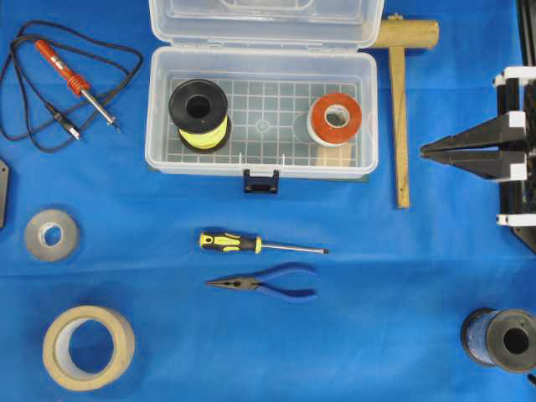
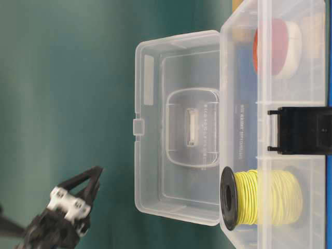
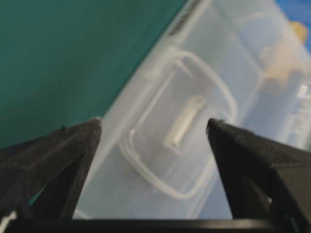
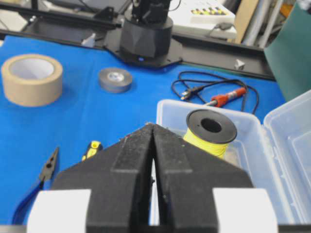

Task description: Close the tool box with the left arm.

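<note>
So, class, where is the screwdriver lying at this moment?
In the overhead view the screwdriver lies on the blue cloth near the middle, just in front of the tool box latch and just above the blue-handled pliers.

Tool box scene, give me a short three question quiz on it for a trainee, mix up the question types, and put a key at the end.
1. True or false: the tool box lid is already shut.
2. Multiple choice: which item lies inside the tool box? A) the yellow wire spool B) the screwdriver C) the blue-handled pliers
3. Fill in: the left gripper is ____, while the right gripper is shut on nothing.

Key
1. False: the lid stands open behind the box.
2. A: the yellow wire spool sits in the box with a roll of red tape; the screwdriver and pliers lie on the blue cloth in front.
3. Open: its fingers are spread before the lid.
</note>
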